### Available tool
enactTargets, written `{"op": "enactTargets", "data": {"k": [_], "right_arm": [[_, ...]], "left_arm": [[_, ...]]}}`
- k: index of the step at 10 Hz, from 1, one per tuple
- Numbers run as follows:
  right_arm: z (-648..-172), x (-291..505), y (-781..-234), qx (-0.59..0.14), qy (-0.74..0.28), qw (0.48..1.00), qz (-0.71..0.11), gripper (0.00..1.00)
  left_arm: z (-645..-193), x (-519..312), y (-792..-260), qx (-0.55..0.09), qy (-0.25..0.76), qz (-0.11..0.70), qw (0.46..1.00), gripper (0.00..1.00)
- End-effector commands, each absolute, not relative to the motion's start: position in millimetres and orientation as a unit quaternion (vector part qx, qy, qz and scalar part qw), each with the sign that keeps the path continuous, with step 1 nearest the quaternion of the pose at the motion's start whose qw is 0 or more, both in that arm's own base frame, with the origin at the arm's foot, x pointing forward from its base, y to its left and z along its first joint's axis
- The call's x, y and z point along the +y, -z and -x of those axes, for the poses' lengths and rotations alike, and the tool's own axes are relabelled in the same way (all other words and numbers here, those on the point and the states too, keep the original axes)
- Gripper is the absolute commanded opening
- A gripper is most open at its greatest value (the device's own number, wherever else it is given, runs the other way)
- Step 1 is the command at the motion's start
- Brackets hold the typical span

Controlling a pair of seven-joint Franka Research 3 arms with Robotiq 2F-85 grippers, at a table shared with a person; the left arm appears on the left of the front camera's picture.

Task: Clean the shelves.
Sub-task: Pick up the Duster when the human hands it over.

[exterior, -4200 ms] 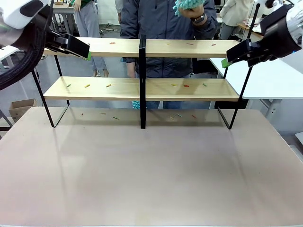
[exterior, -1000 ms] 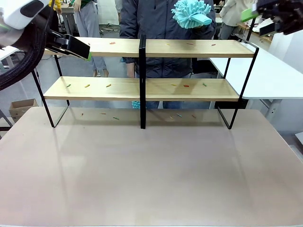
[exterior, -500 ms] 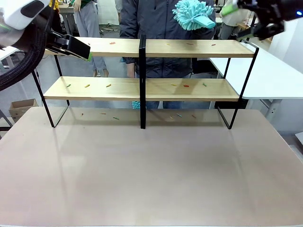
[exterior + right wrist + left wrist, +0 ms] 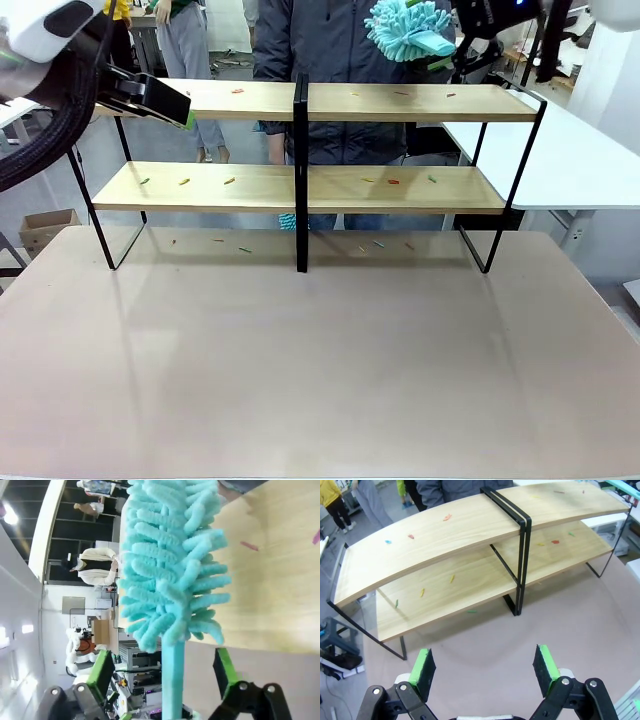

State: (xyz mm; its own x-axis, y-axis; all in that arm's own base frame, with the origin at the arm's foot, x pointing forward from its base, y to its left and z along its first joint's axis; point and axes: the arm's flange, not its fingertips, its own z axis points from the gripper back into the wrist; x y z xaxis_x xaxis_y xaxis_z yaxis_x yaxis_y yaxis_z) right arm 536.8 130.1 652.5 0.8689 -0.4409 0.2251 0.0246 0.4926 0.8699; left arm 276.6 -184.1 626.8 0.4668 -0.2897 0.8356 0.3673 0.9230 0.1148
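Observation:
The shelves stand at the far side of the table, two long light-wood boards on a black frame, with small coloured scraps scattered on both. A person behind them holds a fluffy teal duster above the top board. My right gripper is at the duster's handle. In the right wrist view the duster rises between the open fingers of the right gripper. My left gripper hovers at the top board's left end. It stands open and empty, in front of the shelves.
More scraps lie on the beige tabletop under the rack. A white table stands to the right. A cardboard box sits on the floor at the left. Other people stand in the background.
My right arm has risen from the rack's right end and swung left to the duster's handle. The person has brought the duster's head further into view. The left arm has stayed still.

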Motion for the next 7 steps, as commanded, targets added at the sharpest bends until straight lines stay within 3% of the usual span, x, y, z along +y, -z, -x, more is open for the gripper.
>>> {"op": "enactTargets", "data": {"k": [1,4,5,6,7], "right_arm": [[-521,123,-668,-0.216,0.138,0.840,-0.478,1.00],[-510,112,-660,-0.209,0.133,0.839,-0.484,1.00],[-507,109,-658,-0.214,0.133,0.843,-0.475,0.44],[-505,107,-658,-0.212,0.130,0.843,-0.478,0.43],[-503,105,-658,-0.208,0.125,0.846,-0.475,0.00]], "left_arm": [[-276,-183,-628,-0.483,0.191,0.038,0.854,1.00],[-276,-183,-628,-0.483,0.191,0.038,0.854,1.00],[-276,-183,-628,-0.483,0.191,0.038,0.854,1.00],[-276,-183,-628,-0.483,0.191,0.038,0.854,1.00],[-276,-183,-628,-0.483,0.191,0.038,0.854,1.00]]}}
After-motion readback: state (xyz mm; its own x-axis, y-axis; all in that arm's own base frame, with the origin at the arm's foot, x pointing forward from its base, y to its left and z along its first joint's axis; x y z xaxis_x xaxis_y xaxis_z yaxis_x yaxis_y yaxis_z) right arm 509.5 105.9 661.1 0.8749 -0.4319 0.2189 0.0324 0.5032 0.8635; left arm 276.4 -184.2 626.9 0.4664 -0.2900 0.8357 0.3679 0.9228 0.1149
